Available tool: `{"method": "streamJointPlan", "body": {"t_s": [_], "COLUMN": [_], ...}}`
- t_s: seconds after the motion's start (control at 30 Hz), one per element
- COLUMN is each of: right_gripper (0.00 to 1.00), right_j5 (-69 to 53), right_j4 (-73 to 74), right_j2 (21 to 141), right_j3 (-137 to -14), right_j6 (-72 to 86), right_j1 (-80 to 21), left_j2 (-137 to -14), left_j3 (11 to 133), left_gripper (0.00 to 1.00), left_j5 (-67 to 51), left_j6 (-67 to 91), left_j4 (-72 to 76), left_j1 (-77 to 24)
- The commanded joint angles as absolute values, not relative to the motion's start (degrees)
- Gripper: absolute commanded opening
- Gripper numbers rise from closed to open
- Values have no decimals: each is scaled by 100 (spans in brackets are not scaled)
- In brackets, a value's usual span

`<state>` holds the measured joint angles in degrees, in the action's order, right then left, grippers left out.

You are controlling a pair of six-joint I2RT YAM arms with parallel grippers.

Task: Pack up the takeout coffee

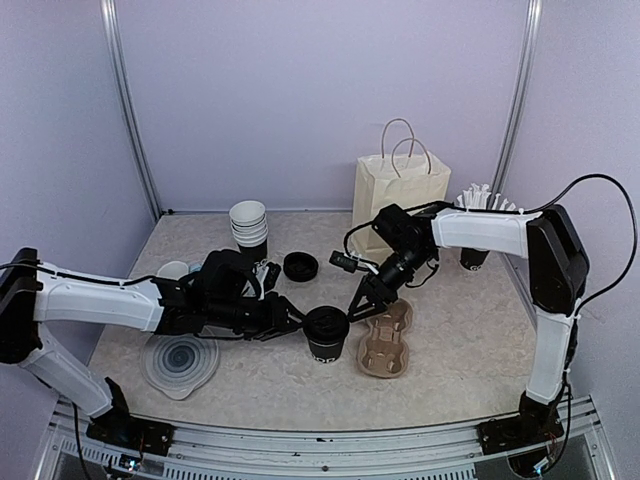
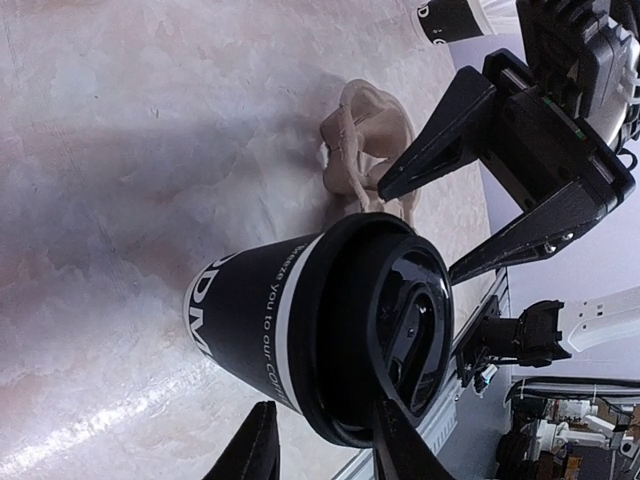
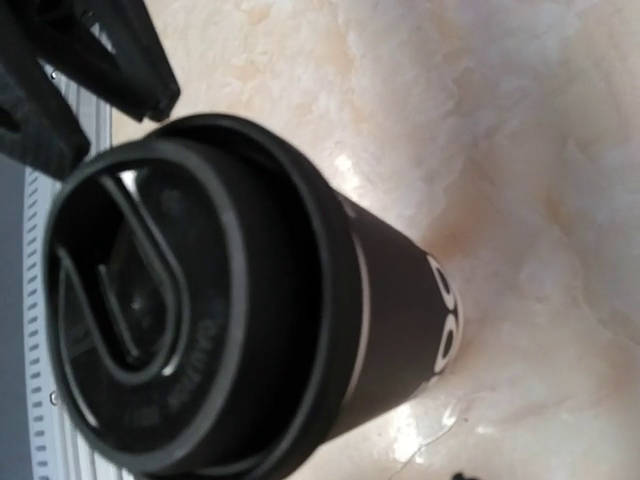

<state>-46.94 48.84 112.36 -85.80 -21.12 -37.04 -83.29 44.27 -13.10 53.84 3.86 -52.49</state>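
The lidded cup (image 1: 325, 335) stood upright on the table (image 1: 460, 372), near the front and about midway between the two arms. The carrier tray (image 1: 385, 340) lay empty just beside it, on the right arm's side. The left gripper (image 1: 297, 326) was at the cup's top. In its wrist view its fingers (image 2: 400, 445) stood narrowly apart astride the rim of the lid (image 2: 400, 330), one beside the cup's wall and one across the lid's face. Whether they actually pinched the rim could not be told. The right gripper (image 1: 362, 314) hung just above and beside the cup, towards the tray, its fingers partly open and holding nothing.

The likeliest mishap looked like a tip-over, because a pinch so high and on one edge could lever the cup sideways. It could also pop the lid loose rather than lift the cup. The two grippers were close enough that either could knock the other, or the cup, if it moved carelessly. A cup set down off-centre could catch the tray's ridge and topple.

Counted: one lidded cup, one tray, one loose black lid (image 1: 300, 266), one stack of lidless cups (image 1: 249, 225), one cup of straws (image 1: 478, 228), one paper bag (image 1: 400, 192) and one clear round dish (image 1: 180, 362).
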Motion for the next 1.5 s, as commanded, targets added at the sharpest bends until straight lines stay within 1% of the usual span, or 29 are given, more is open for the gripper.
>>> {"method": "streamJointPlan", "body": {"t_s": [0.0, 0.37, 0.43, 0.53, 0.63, 0.73, 0.83, 0.93, 1.0, 1.13, 1.27, 1.47], "right_gripper": [55, 55, 55, 53, 51, 51, 52, 56, 62, 71, 74, 75], "right_j5": [-4822, -4859, -4708, -4103, -3916, -4004, -4164, -4125, -3974, -3667, -3498, -3420], "right_j4": [4847, 4794, 4753, 4727, 4809, 4833, 4876, 4916, 4949, 4997, 4951, 4813], "right_j2": [11427, 11744, 11856, 12125, 12341, 12295, 11989, 11542, 11263, 10837, 10528, 10358], "right_j3": [-8727, -8690, -8641, -8577, -8554, -8562, -8679, -8752, -8754, -8678, -8569, -8586], "right_j6": [-2040, -1940, -1812, -1585, -1503, -1550, -1701, -1836, -1913, -2098, -2443, -2985], "right_j1": [-3696, -3709, -3715, -3714, -3716, -3715, -3718, -3702, -3680, -3629, -3621, -3629], "left_j2": [-8483, -8918, -9095, -9458, -9812, -9885, -9687, -9440, -9330, -9091, -8849, -8637], "left_j3": [4322, 4158, 4190, 4155, 4005, 4096, 4522, 5001, 5316, 5724, 5973, 6158], "left_gripper": [32, 30, 30, 27, 26, 26, 28, 31, 32, 38, 44, 45], "left_j5": [-1344, -1431, -1373, -1235, -1324, -1379, -1081, -853, -758, -569, -357, -264], "left_j6": [5363, 5106, 4956, 4689, 4527, 4458, 4273, 4089, 4016, 3866, 3736, 3568], "left_j4": [473, 269, 43, -360, -368, -321, -601, -817, -931, -1111, -1093, -1035], "left_j1": [-5209, -4948, -4881, -4771, -4642, -4728, -4926, -5091, -5143, -5167, -5147, -5065]}}
